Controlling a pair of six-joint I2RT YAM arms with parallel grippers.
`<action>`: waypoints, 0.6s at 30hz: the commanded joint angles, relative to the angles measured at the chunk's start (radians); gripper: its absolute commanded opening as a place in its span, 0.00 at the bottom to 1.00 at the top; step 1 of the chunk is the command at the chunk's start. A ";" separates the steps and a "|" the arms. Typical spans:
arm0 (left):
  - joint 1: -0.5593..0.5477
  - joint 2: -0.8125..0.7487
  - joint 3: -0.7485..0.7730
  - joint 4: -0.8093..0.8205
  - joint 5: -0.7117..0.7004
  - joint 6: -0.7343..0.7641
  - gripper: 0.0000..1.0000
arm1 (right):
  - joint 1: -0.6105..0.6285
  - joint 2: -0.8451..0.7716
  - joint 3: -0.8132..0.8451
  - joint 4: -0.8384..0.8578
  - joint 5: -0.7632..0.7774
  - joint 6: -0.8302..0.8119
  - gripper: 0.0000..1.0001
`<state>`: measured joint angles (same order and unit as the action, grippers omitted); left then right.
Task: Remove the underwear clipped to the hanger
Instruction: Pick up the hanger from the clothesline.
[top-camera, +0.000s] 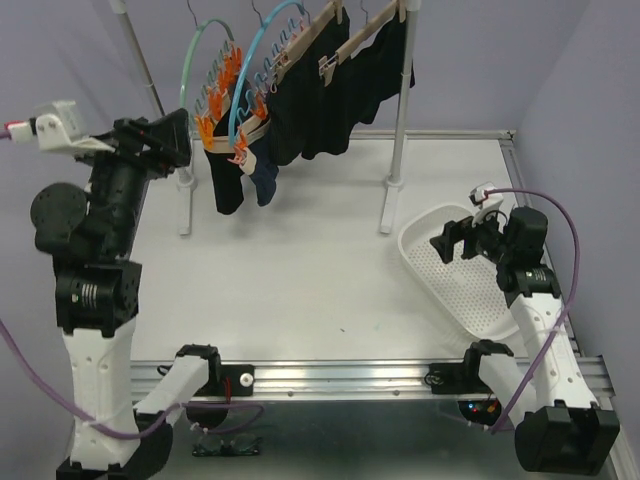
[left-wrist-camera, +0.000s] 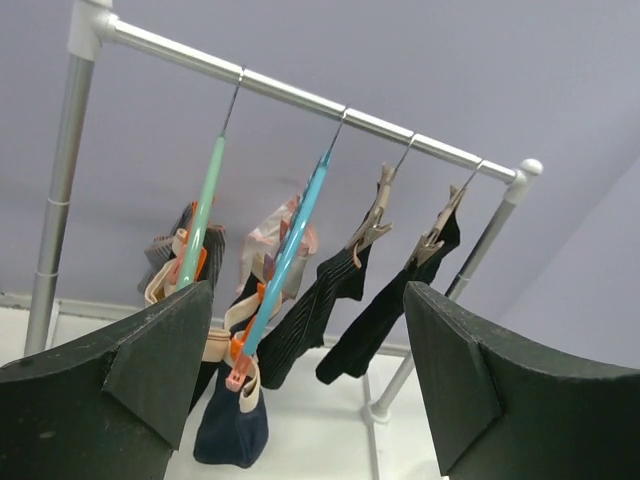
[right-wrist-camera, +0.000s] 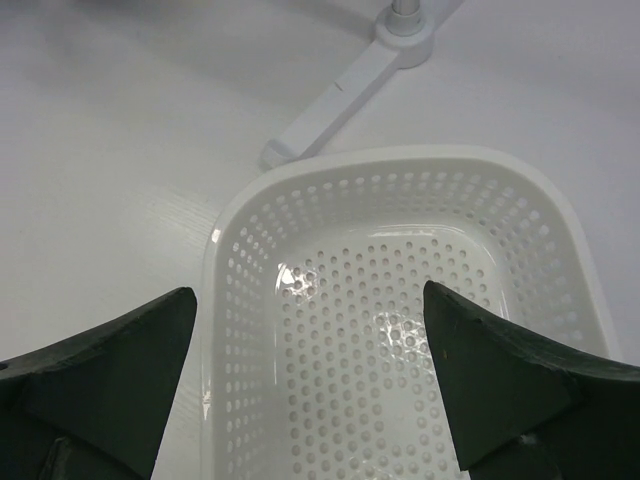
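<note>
Ahead of left tool (left-wrist-camera: 308, 300): underwear (left-wrist-camera: 232, 425) hangs clipped.
Soft, light; pinch cloth below clips (top-camera: 218, 95). Left tool released; right tool (right-wrist-camera: 309, 292) too.

The top external view looks down from above and behind the arms over the whole table (top-camera: 300, 270). The left wrist camera tilts up at the rack (left-wrist-camera: 330, 107), shared at the overhead's top. The right wrist camera looks down, close over the basket (right-wrist-camera: 400, 162), at the overhead's right.
</note>
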<state>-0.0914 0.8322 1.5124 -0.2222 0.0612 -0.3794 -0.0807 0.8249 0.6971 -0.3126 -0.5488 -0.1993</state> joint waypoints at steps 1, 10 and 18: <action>0.002 0.180 0.135 -0.034 0.036 0.013 0.88 | 0.001 -0.029 -0.025 0.020 -0.071 -0.061 1.00; 0.002 0.392 0.328 -0.080 0.019 0.053 0.87 | 0.001 -0.059 -0.027 -0.039 -0.073 -0.118 1.00; 0.005 0.564 0.537 -0.210 -0.018 0.099 0.85 | 0.001 -0.076 -0.019 -0.051 -0.045 -0.118 1.00</action>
<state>-0.0914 1.3533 1.9160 -0.3927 0.0586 -0.3271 -0.0811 0.7670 0.6724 -0.3656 -0.5980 -0.2974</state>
